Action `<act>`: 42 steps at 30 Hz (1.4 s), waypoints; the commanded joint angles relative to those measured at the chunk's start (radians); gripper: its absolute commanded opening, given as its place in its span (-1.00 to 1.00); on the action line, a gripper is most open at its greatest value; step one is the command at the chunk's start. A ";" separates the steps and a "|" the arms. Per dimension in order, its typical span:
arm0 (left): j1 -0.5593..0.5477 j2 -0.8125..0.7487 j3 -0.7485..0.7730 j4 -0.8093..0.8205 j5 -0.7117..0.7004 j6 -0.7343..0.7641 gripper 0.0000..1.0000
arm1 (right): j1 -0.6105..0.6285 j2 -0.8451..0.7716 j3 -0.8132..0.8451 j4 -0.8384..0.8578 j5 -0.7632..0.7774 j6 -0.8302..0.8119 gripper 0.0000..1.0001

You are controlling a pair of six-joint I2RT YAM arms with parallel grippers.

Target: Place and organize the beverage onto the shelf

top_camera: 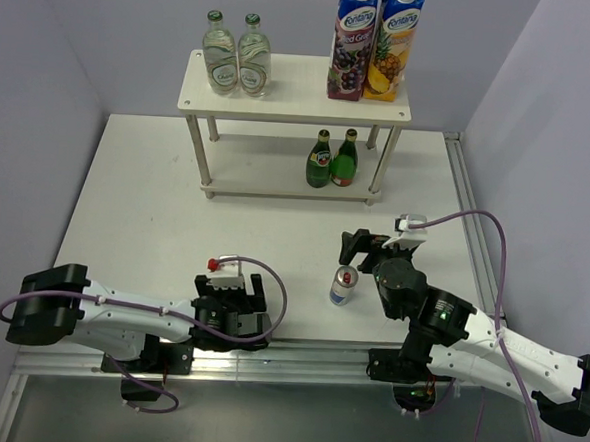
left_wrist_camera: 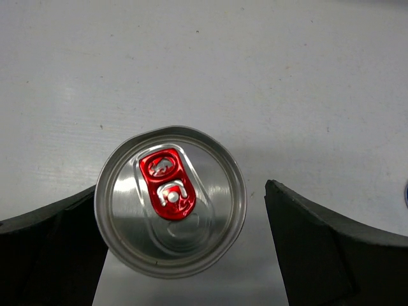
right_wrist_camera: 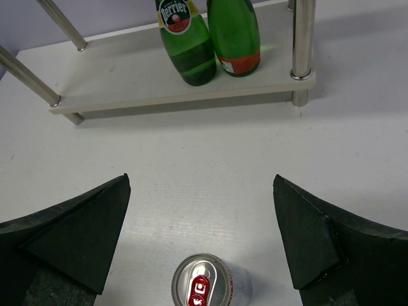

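Your left hand [left_wrist_camera: 182, 188] is open around the left can [left_wrist_camera: 171, 201], seen straight down on its silver lid and red tab. The can's rim meets the left finger [left_wrist_camera: 44, 248], while a strip of bench shows between it and the right finger [left_wrist_camera: 325, 248]. In the top view this can is hidden beneath the hand.

Your right hand [right_wrist_camera: 201, 182] is spread wide, gripping nothing. The right can [top_camera: 344, 284] stands upright on the bench, low in the wrist view and nearer the palm than the fingertips, touched on neither side.

Ahead of that hand is the shelf [top_camera: 293, 86]. Two green bottles [right_wrist_camera: 188, 44] stand touching on the right part of its lower board, just beside the front right leg [right_wrist_camera: 302, 38]. On the top board two clear bottles [top_camera: 221, 56] stand together at the left end and two juice cartons [top_camera: 354, 49] at the right end, with a gap between the pairs.

The bench [top_camera: 146, 202] is matte white with a few small specks. A metal rail [top_camera: 317, 355] runs along its near edge, and pale grey-lilac walls [top_camera: 45, 45] close it in at the back and both sides.
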 commanded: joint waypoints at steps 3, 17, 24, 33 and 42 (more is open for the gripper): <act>0.045 0.037 -0.026 0.150 -0.025 0.097 0.98 | 0.004 0.010 0.001 0.020 0.002 0.007 1.00; 0.120 0.096 -0.001 0.175 -0.059 0.136 -0.76 | 0.004 0.025 0.003 0.028 0.002 -0.001 1.00; 0.242 -0.047 0.011 0.495 0.001 0.635 -0.99 | 0.004 0.026 0.001 0.030 0.008 -0.002 1.00; 0.617 -0.059 0.123 0.896 0.239 1.106 -0.99 | 0.004 0.003 -0.002 0.026 0.011 0.001 1.00; 0.882 0.171 0.316 1.084 0.461 1.201 -0.99 | 0.004 0.003 -0.003 0.020 0.006 0.007 0.99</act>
